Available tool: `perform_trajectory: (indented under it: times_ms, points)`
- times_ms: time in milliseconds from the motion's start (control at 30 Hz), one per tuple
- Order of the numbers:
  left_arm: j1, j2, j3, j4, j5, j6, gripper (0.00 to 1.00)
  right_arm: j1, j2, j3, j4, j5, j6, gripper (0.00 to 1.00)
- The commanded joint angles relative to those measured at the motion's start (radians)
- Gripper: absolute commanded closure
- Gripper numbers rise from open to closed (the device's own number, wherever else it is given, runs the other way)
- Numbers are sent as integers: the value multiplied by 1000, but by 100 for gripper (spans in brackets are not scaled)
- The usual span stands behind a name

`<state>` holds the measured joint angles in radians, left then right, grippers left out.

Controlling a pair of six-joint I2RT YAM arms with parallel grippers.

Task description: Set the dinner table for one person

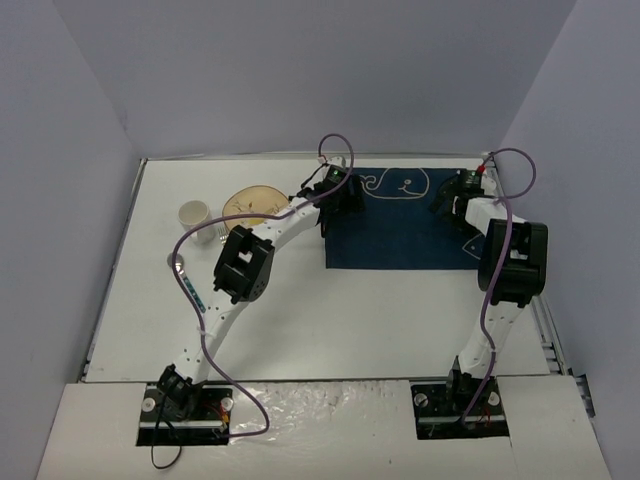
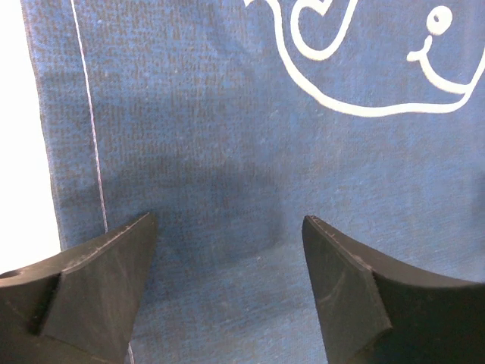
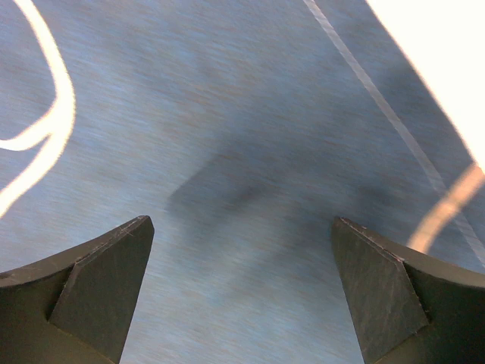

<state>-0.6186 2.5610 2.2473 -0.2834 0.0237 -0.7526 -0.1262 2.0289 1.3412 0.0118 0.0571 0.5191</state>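
The dinner table (image 1: 380, 320) is filling the middle of the top view, white and flat. The navy placemat (image 1: 400, 240) with the whale outline is lying on its far half, a little right of the middle.

Both arms are reaching over this cloth. The left gripper (image 2: 227, 220) is hanging above its left border and the right gripper (image 3: 239, 221) near its right border. Both are keeping their fingers spread wide, with nothing between them but shadow on the fabric.

In my judgement the cloth is the main danger. The fingers are looking very close to it, so closing or sliding here may be pinching a fold and dragging the placemat askew. The right wrist view is blurred, so I cannot tell the height there well.

The tan plate (image 1: 250, 205) is sitting off the placemat, just beside the left forearm, and the white cup (image 1: 194, 214) is standing to its left. A careless swing of that arm may be pushing either of them.

A small grey thing (image 1: 178, 265) is lying near the purple cable (image 1: 186, 240); it is too small to name.
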Motion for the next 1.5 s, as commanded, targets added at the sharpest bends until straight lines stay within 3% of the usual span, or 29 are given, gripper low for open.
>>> perform_trajectory:
  times_ms: [0,233,467,867,1100,1467]
  points:
    - [24,-105,-61,-27,-29,69,23,13,-120,-7,-105,80,-104,0]
    - [24,-284,-146,-8,-51,100,15,77,-207,26,-109,78,-226,0]
    - [22,-475,-226,-38,-70,148,5,229,-187,58,-107,61,-354,0]
    - [7,-1108,-842,-154,-187,210,3,309,-27,108,-91,53,-369,0]
    - [6,-1396,-1144,-259,-272,137,3,308,43,108,-80,65,-388,0]
    - [8,-1574,-1233,-396,-342,90,3,285,108,102,-78,96,-411,0]
